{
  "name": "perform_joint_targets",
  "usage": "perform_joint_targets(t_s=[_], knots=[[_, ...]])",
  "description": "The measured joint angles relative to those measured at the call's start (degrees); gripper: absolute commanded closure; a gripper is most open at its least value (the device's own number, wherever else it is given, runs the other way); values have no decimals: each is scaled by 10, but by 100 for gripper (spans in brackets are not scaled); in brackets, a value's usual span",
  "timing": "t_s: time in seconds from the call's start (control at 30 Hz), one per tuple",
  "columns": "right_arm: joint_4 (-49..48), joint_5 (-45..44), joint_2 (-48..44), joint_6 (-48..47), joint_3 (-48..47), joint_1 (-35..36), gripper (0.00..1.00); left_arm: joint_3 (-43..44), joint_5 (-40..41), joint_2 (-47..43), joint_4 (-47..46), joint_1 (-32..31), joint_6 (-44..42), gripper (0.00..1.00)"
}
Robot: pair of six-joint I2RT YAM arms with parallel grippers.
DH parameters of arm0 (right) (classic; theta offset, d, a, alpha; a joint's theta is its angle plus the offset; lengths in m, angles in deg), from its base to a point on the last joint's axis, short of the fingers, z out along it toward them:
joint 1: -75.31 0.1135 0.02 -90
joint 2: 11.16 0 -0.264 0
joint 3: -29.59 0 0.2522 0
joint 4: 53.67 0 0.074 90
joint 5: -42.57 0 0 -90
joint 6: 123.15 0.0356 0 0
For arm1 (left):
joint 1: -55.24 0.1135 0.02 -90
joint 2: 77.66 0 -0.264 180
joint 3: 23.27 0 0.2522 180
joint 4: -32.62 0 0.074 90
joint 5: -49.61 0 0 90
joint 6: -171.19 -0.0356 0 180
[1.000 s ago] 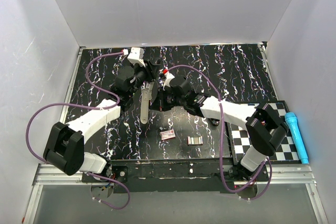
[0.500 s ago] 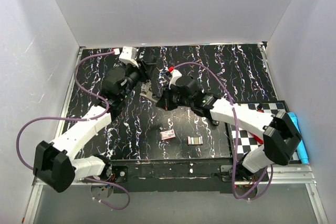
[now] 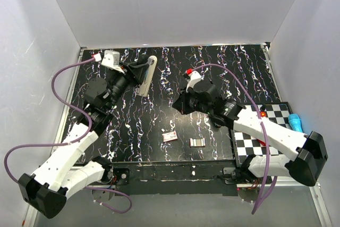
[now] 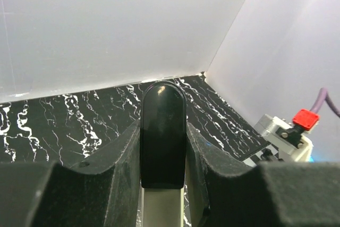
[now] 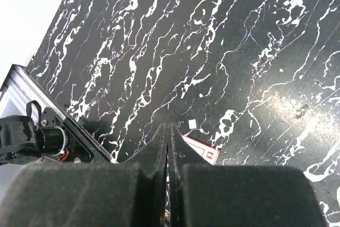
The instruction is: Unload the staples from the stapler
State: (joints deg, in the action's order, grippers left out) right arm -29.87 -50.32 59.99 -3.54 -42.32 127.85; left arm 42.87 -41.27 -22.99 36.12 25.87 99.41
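My left gripper (image 3: 139, 76) is shut on the stapler (image 3: 146, 74), a cream body with a black top, and holds it off the table at the back left. In the left wrist view the stapler's black end (image 4: 163, 126) sits clamped between both fingers (image 4: 101, 174). My right gripper (image 3: 180, 104) is shut, apart from the stapler, over the middle of the mat. Its closed fingertips (image 5: 169, 142) show nothing clearly between them. A small red-and-white staple box (image 3: 170, 136) lies on the mat and also shows in the right wrist view (image 5: 203, 151). A silver strip of staples (image 3: 197, 142) lies beside it.
The black marbled mat (image 3: 239, 73) covers the table inside white walls. A checkerboard (image 3: 277, 131) lies at the right front with a cyan pen-like tool (image 3: 296, 124) at its edge. Purple cables loop from both arms.
My left arm has lifted the stapler and carried it back and to the left. My right gripper has pulled away from the stapler toward the right.
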Motion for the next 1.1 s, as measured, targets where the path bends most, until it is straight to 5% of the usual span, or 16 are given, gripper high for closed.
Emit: perform_joint_targets(t_s=[0.47, 1.1], knots=[[61, 21, -19, -15, 4, 0, 99, 0, -90, -75, 51, 0, 35, 100], [183, 283, -145, -189, -96, 0, 99, -11, -414, -123, 74, 0, 64, 100]])
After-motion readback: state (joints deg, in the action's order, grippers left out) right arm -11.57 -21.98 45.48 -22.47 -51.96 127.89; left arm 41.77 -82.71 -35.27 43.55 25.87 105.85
